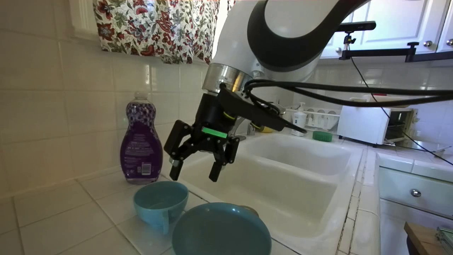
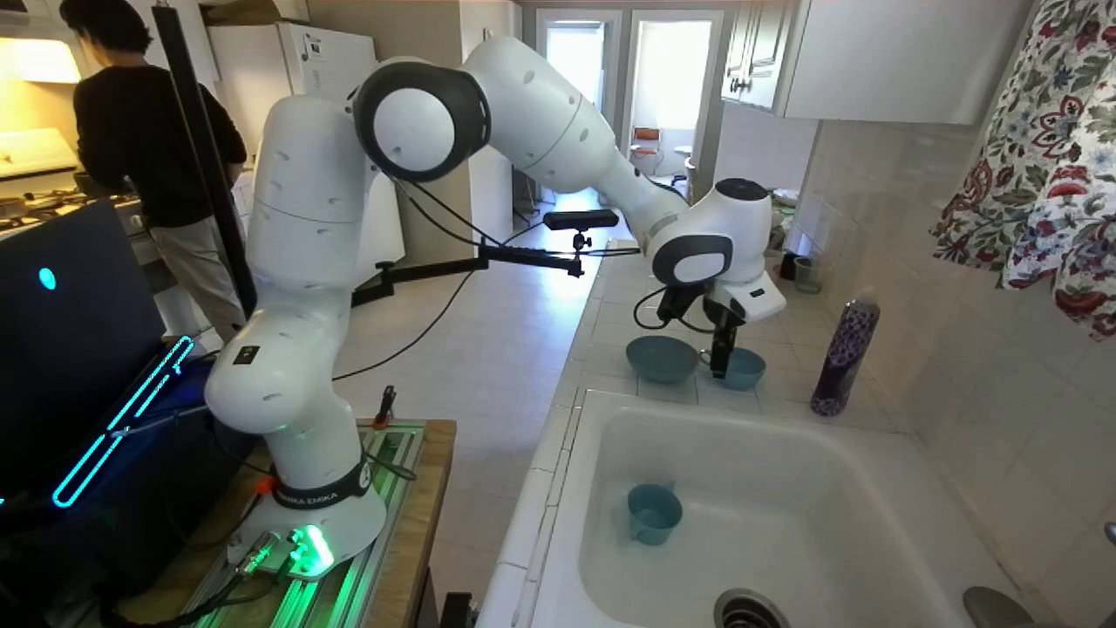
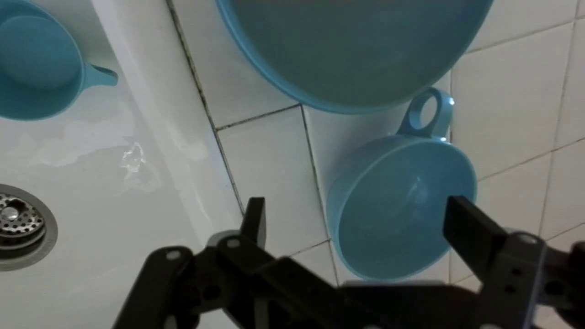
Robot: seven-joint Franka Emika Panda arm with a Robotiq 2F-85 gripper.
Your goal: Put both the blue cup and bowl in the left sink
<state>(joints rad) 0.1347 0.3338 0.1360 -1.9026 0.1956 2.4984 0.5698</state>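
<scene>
Beneath the tool (image 1: 194, 174), a teal cup (image 3: 402, 210) with a ring handle is found upright on the white-tiled worktop (image 3: 279, 178). The tool's fingers are spread wide, and the cup's mouth is framed between them in the wrist view. To one side of the tool, the wide teal bowl (image 3: 361, 50) is set on the worktop just beside this cup; contact cannot be told. Past one finger of the tool, a second teal cup (image 3: 39, 64) is seen inside the left sink (image 3: 105, 219), apart from the drain (image 3: 23, 226). Toward the tiled wall (image 1: 39, 106) from the tool, a purple bottle (image 1: 141, 145) is noted upright.
</scene>
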